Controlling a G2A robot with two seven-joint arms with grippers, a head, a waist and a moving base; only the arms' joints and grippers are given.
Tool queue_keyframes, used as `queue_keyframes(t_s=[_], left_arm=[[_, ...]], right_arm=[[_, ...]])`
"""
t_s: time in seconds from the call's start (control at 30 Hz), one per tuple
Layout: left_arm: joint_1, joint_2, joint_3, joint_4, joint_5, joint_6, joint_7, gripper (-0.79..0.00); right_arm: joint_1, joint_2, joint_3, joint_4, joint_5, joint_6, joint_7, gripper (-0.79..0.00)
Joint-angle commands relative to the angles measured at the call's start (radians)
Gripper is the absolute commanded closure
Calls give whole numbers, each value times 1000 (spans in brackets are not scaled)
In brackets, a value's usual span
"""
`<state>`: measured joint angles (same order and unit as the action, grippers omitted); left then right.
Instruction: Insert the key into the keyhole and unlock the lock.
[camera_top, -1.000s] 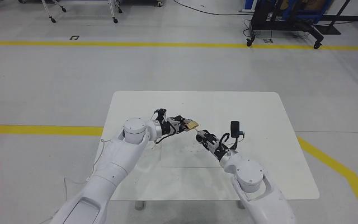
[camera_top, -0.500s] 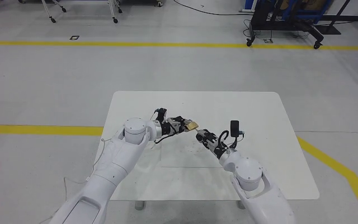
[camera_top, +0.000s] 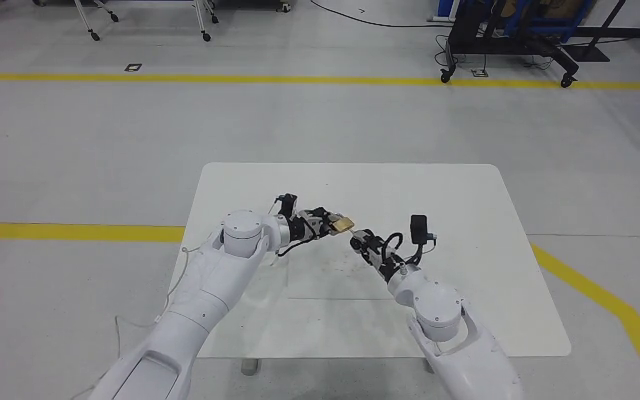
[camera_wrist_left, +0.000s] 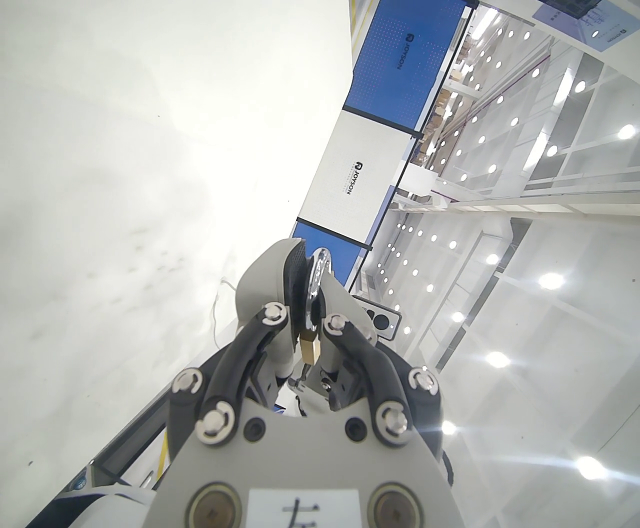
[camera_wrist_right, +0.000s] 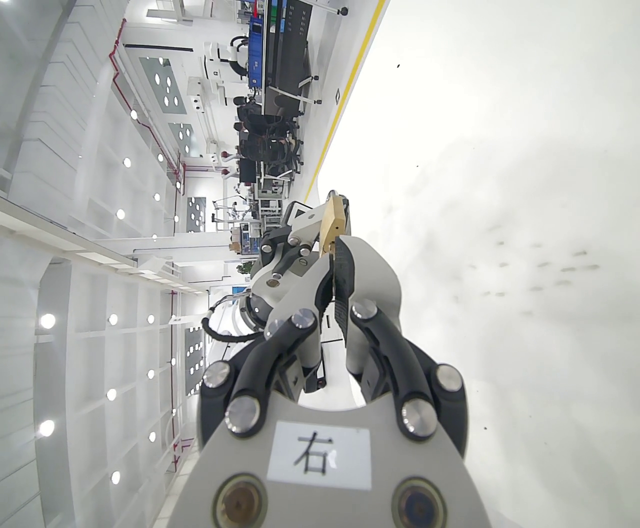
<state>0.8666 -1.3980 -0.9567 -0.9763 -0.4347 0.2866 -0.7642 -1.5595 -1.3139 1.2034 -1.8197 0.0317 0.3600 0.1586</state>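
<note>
We found the lock (camera_top: 343, 221) held off the surface (camera_top: 450, 190), over its middle, in the left claw (camera_top: 335, 224), which was clenched on it from the sides. That grip made sense to us. Pinching the flat faces left the keyhole end free, and lifting the lock gave the other arm room to come at it head-on. In the left wrist view the brass body and the silver shackle (camera_wrist_left: 317, 272) showed edge-on between that claw's fingers (camera_wrist_left: 270, 280).

The right claw (camera_top: 359, 239) faced it from the opposite side, fingertips right up against the lock's near end, the two claws at a clear angle to each other. Its fingers were drawn tight together. We judged they were pinching the key, but the key was hidden between the pads, so we could not tell how far its blade sat in the keyhole. Gripping the key short, close to the tips, would make it stiff for pushing and turning.

We judged the step to be insertion or the very start of the turn. We could not tell whether the shackle was seated or sprung. The risk we saw was the lock twisting in the left claw once torque came on.
</note>
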Motion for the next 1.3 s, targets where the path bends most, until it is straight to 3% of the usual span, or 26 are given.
queue_keyframes(t_s=[0.0,0.67,0.9,1.23,1.27], left_arm=[[1,0,-1,-1,0,-3,2,0],[12,0,-10,-18,-11,9,16,0],[15,1,-11,-24,-12,16,13,0],[16,3,-12,-27,-10,23,-8,0],[16,3,-12,-27,-9,22,-6,0]], right_arm=[[4,-2,-4,4,8,2,-5,0],[30,-21,-25,28,150,33,-58,0],[36,-23,-48,29,91,34,-102,0],[33,-21,-28,28,96,32,-71,0],[31,-21,-25,25,97,31,-71,-151]])
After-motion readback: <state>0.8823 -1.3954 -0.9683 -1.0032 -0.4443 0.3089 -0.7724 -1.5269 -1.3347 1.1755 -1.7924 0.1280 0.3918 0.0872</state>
